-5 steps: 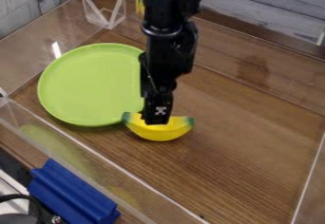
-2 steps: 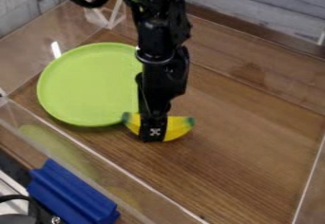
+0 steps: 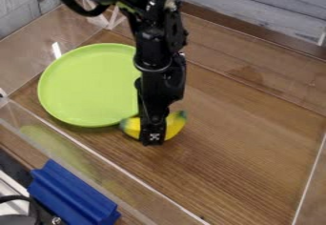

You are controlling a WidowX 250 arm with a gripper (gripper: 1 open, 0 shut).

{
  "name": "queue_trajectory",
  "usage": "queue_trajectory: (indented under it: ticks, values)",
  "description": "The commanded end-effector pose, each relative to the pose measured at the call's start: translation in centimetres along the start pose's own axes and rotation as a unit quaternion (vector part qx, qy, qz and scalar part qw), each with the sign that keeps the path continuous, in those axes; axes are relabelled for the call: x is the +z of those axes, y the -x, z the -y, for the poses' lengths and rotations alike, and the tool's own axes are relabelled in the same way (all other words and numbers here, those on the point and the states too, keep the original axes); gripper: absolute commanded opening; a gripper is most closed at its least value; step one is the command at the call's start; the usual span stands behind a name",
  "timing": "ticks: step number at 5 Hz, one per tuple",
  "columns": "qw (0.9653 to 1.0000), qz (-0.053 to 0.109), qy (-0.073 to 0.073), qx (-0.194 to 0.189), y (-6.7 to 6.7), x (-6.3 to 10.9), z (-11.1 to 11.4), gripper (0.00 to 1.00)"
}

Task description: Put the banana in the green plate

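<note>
One short yellow banana [image 3: 167,126] lies on the wooden table [image 3: 242,105] just beside the green plate [image 3: 84,82] and its near-right rim, long axis running left to right across the view. Black arm reaches straight down over it, gripper [image 3: 154,132] spread wide astride the fruit's middle.

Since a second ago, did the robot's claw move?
Yes. The gripper came down onto the banana beside the green plate, jaws open.
</note>
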State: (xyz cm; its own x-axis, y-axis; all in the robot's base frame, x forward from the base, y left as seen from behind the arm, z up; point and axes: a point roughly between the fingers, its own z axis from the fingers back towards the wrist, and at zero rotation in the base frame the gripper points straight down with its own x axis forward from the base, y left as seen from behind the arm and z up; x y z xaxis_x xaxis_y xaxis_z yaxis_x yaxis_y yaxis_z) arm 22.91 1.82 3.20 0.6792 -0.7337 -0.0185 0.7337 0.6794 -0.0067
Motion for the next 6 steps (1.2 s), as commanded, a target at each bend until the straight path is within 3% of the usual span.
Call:
queue_trajectory:
  ticks: [1, 3, 4, 6]
  values:
    - [0.9999, 0.01, -0.01, 0.007, -0.09, 0.04, -0.59, 1.0]
    - [0.9998, 0.013, -0.009, 0.012, -0.22, -0.72, -0.84, 1.0]
    - [0.9998, 0.012, -0.008, 0.012, -0.17, -0.76, -0.88, 0.0]
    - [0.9998, 0.016, -0.002, 0.015, 0.07, -0.24, -0.69, 0.0]
